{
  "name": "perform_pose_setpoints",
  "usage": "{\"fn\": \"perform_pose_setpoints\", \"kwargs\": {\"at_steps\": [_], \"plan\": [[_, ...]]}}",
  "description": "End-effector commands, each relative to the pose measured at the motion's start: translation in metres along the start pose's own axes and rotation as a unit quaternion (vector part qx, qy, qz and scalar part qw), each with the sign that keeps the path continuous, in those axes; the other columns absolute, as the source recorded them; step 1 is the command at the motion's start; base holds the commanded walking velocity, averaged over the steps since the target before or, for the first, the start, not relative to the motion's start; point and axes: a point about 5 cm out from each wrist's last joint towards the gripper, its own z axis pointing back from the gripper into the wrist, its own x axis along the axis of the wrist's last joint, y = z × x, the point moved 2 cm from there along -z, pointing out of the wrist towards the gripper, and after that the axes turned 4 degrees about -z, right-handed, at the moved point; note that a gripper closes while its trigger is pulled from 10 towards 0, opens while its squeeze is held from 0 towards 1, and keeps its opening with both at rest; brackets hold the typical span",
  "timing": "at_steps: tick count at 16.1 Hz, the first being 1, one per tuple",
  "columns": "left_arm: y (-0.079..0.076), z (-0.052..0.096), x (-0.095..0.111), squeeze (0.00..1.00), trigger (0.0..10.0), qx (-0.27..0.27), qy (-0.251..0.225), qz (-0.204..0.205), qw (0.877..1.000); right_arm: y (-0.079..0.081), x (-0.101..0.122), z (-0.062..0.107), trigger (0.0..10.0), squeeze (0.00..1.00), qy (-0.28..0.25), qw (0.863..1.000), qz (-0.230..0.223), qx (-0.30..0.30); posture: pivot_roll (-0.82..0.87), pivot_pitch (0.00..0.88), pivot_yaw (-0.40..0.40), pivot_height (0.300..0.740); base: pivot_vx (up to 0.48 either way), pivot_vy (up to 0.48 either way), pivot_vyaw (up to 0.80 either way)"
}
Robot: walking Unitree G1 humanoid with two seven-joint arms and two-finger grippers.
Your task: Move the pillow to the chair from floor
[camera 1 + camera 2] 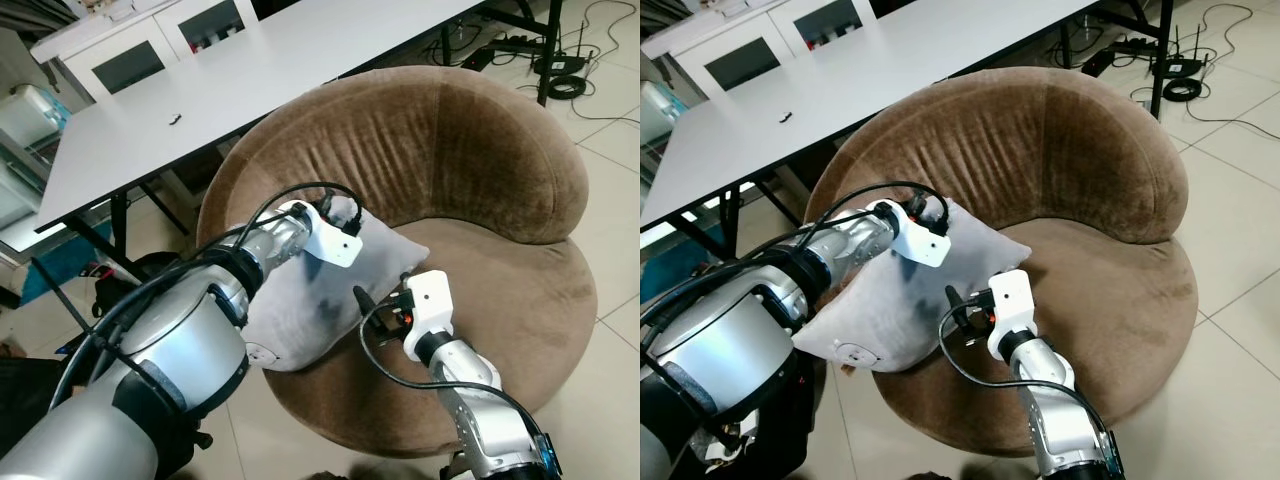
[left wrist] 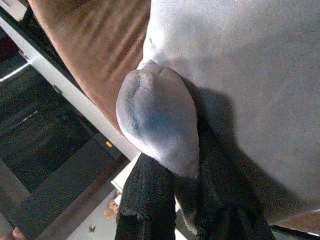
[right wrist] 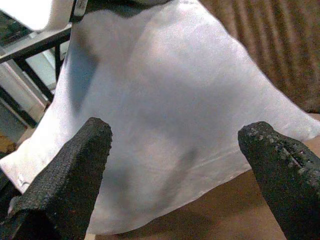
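The place looked like an office or lab room. A long white table (image 1: 250,80) on black legs stood over pale floor tiles (image 1: 610,130), white glass-fronted cabinets (image 1: 150,45) lined the wall, and cables with a power strip (image 1: 520,45) lay tangled beside a brown round chair (image 1: 450,150).

Through the right wrist I saw my right gripper (image 3: 177,170) spread wide before the grey pillow (image 3: 170,110), brown chair (image 3: 270,45) behind.
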Motion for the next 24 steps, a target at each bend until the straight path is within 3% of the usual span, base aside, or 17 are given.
{"fn": "perform_pose_setpoints", "kwargs": {"at_steps": [1,9,12,13,15,24], "plan": [[-0.0088,0.0049,-0.0226,0.0,10.0,-0.015,0.036,0.017,0.999,0.0133,0.0012,-0.0076,10.0,0.0,0.0,1.0,-0.006,0.027,-0.33,0.0,0.313,0.74,0.0,0.0,-0.8],[-0.0071,0.0049,-0.0236,0.0,10.0,-0.012,0.04,0.024,0.999,0.0149,-0.0001,-0.0125,10.0,0.0,0.005,0.999,0.002,0.035,-0.33,0.0,0.316,0.74,0.0,0.0,-0.8],[-0.0021,0.0046,-0.0234,0.0,10.0,-0.004,0.042,0.056,0.998,0.0169,0.003,-0.0118,10.0,0.0,-0.009,0.999,0.013,0.044,-0.33,0.0,0.318,0.74,0.0,0.0,-0.18],[-0.003,0.0048,-0.0242,0.0,10.0,-0.006,0.043,0.034,0.998,0.0169,0.0032,-0.0121,10.0,0.0,-0.01,0.999,0.01,0.043,-0.33,0.0,0.318,0.74,0.0,0.0,0.0],[-0.0032,0.0053,-0.0271,0.0,10.0,-0.004,0.053,0.021,0.998,0.0172,0.003,-0.0125,10.0,0.0,-0.012,0.999,0.011,0.043,-0.33,0.0,0.318,0.74,0.0,-0.48,0.0],[-0.0012,0.0057,-0.0297,0.0,10.0,0.008,0.062,0.045,0.997,0.0217,-0.0019,-0.0119,10.0,0.0,-0.008,0.998,0.014,0.054,-0.32,0.0,0.314,0.74,0.035,-0.444,0.0]]}}
